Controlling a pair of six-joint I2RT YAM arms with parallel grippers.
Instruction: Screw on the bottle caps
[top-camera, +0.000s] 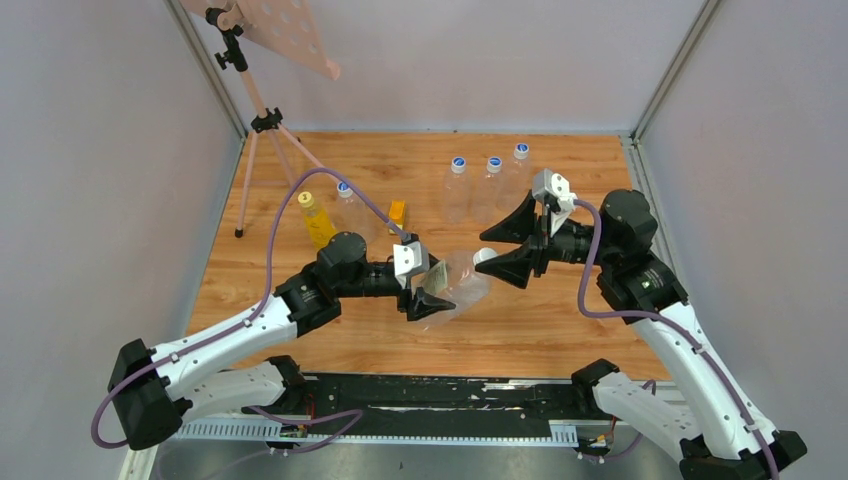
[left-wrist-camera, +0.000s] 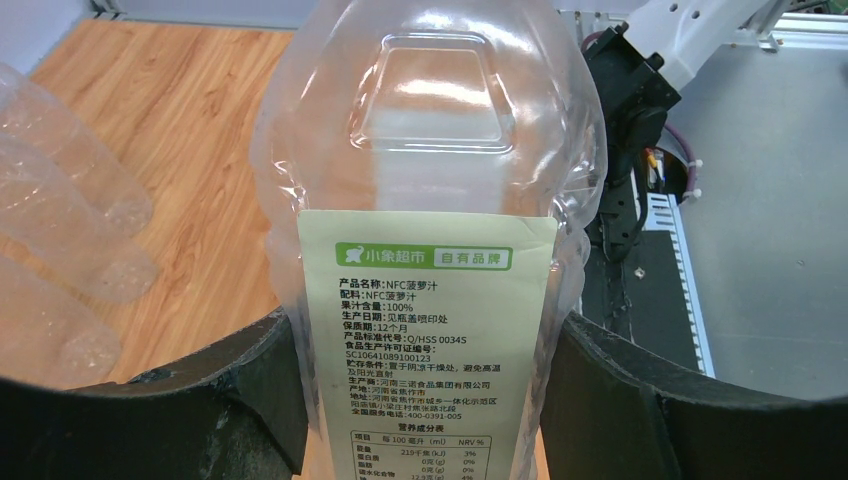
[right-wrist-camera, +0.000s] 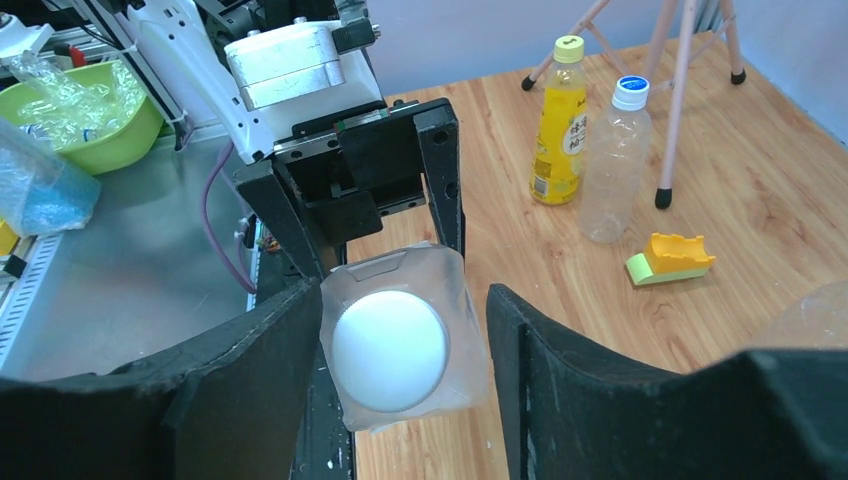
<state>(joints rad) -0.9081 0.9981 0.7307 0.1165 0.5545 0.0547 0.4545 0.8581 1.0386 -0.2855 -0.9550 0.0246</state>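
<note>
A: Step in hand?
B: Capping the labelled clear bottle. Left hand is clamped on its body, holding it tilted above the table. Right hand has fingers apart, straddling the white cap at the mouth.
A: Tips?
B: Pinch the cap squarely, keep the axes aligned, twist gently.
A: Room?
B: Wood-grain table, grey walls, tripod back left.

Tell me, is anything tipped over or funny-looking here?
Yes: the wide labelled bottle is tipped sideways in the air, gripped by the left hand, its white cap pointing at the right hand. The other bottles stand upright on the table. Nothing looks spilled.
</note>
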